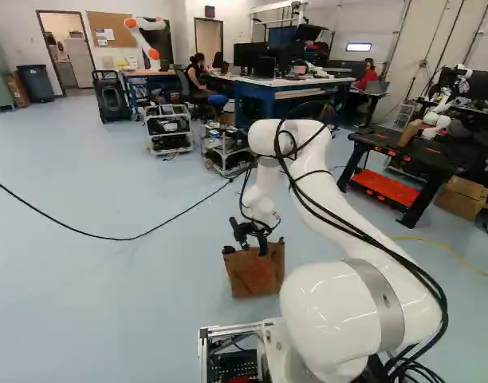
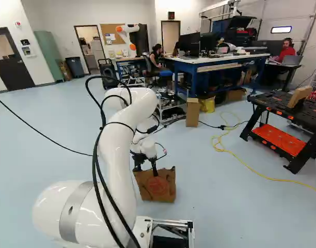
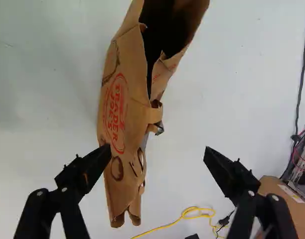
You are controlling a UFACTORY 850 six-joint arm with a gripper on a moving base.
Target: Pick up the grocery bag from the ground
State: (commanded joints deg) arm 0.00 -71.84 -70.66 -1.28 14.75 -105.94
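Grocery bag (image 3: 135, 109) is standing upright on the floor (image 1: 92, 303), just ahead of the base, and its own stiff paper seems to be propping it up. That stance is serving the pickup, since the upper edges are facing the gripper (image 3: 157, 153) rather than lying flat. Toward its far end the mouth (image 3: 165, 25) is gaping; toward the near end the sides are pressing close together, probably making a thinner, easier place for grasping. A small folded strip, perhaps a handle (image 3: 153, 115), is sticking out from one side.

The claw is standing released, its fingers spreading widely around the bag's near end, presumably so that neither is crushing the paper. Spacing is looking uneven: the bag is sitting much nearer the finger on its red-marked side, whose tip is overlapping it in the wrist view; whether they are touching, I cannot tell. Centering over the pinched part would be evening that out, while closing from here might be shoving or tipping the bag first.

Overhead, the arm (image 2: 119, 155) is bending forward and down, letting the wrist be facing the floor. Farther out, a yellow cord (image 2: 220, 147) and a tall cardboard box (image 2: 193, 112) are lying and standing well apart from the bag, so neither is likely to be hindering a straight lift.
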